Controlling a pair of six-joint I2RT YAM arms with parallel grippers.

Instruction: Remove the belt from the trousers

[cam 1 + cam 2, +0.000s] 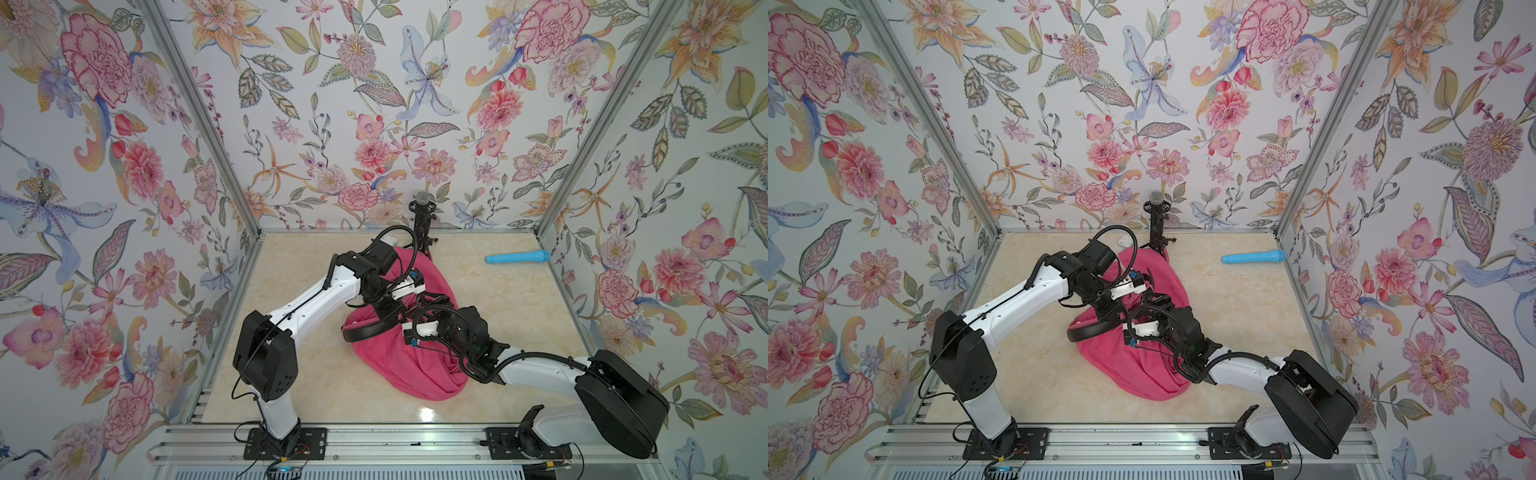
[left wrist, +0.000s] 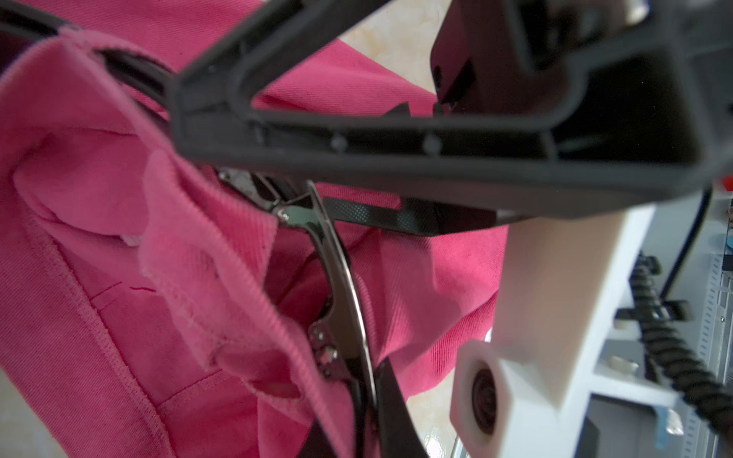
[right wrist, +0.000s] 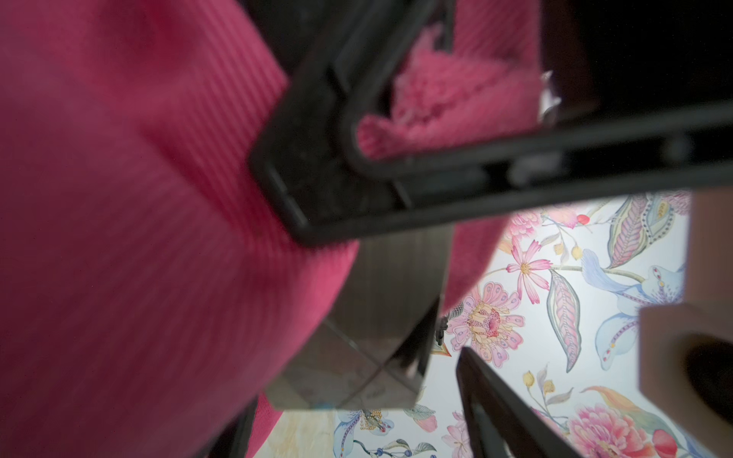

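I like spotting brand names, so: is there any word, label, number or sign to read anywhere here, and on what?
No text can be read anywhere.
On the shiny metal belt buckle: blurred, no engraving can be made out.
On the soft bright pink fabric trousers, the narrow black leather-like belt and the light blue plastic cylinder: no lettering shows.

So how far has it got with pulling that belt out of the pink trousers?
Done: part of the belt bows free beside the trousers. In hand: the left gripper is shut, apparently on the belt; the right gripper stands open by the buckle. Left: the belt passes under a pink fabric loop, so pulling remains.
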